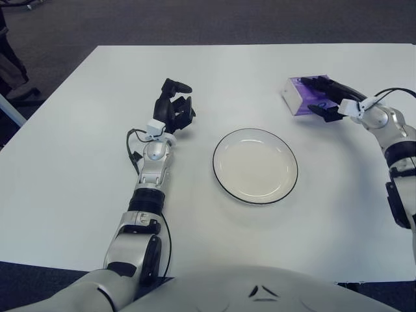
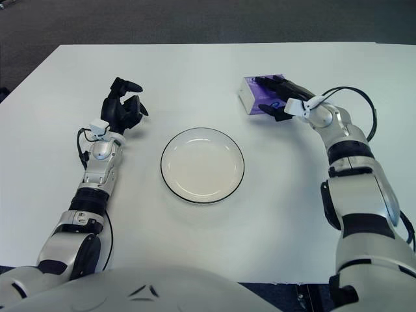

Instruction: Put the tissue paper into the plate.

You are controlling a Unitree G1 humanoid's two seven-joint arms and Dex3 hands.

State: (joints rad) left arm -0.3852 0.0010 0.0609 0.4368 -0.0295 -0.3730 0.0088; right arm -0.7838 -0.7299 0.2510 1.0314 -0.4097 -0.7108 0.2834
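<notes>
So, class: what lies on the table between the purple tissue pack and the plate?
Nothing: bare white table separates tissue pack from plate, clearest in the left eye view.

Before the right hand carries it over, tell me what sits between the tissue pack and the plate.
Nothing visible does. Only bare white table separates the purple tissue pack, which the right hand reaches over, from the empty plate. The left hand shows left of the plate.

Both head eyes look forward and down — sharing the same table (image 1: 78,195), slightly offset.
</notes>
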